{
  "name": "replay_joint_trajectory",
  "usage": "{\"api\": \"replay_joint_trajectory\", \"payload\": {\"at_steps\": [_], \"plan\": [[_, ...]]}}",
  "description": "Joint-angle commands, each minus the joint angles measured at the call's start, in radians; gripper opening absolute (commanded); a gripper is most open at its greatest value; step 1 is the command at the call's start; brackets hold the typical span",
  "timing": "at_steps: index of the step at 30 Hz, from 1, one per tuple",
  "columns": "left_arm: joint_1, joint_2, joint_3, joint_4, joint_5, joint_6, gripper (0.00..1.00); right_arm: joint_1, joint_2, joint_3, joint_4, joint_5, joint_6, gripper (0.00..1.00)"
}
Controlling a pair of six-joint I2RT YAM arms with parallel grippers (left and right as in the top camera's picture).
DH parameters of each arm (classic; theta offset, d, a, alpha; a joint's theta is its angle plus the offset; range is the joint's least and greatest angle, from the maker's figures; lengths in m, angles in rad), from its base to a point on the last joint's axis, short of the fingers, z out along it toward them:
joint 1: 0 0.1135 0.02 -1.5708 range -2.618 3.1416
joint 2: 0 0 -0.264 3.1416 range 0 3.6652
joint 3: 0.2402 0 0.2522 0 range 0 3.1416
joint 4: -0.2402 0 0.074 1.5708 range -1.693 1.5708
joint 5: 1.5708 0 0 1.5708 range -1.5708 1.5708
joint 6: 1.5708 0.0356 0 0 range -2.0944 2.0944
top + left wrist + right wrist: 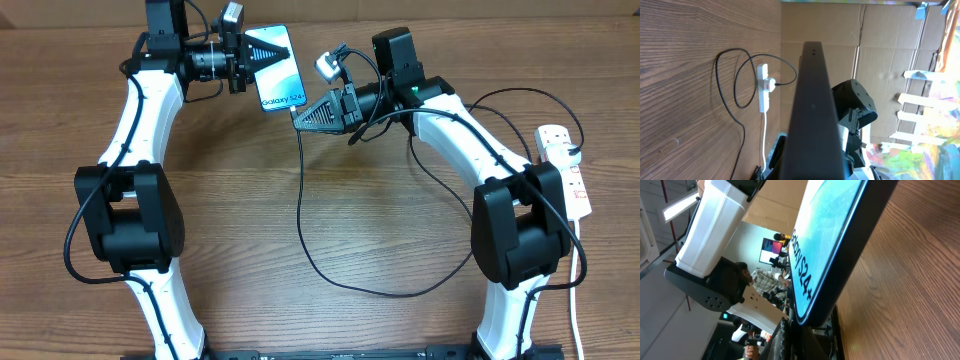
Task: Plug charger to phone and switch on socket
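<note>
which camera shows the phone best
Overhead: the phone shows most of its lit screen, held in the left gripper. Left wrist sees only its dark edge; right wrist shows a cropped close-up of the screen.

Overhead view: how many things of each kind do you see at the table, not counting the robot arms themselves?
phone: 1
black charger cable: 1
white power strip: 1
Total: 3
</note>
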Motion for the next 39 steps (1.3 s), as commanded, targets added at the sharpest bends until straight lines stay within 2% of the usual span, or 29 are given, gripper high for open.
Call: {"api": "replay_joint_trajectory", "payload": {"at_steps": [1, 21, 39], "plan": [[-0.004, -0.032, 0.006, 0.003, 0.018, -0.017, 0.04, 0.005, -0.028, 0.011, 0.008, -0.01, 0.008, 0.04], [-0.007, -0.032, 0.006, 0.016, -0.016, -0.063, 0.04, 0.02, -0.028, 0.011, 0.011, -0.006, 0.008, 0.04], [-0.016, -0.032, 0.006, 0.016, 0.04, -0.024, 0.04, 0.019, -0.028, 0.011, 0.019, 0.027, 0.013, 0.04]]}}
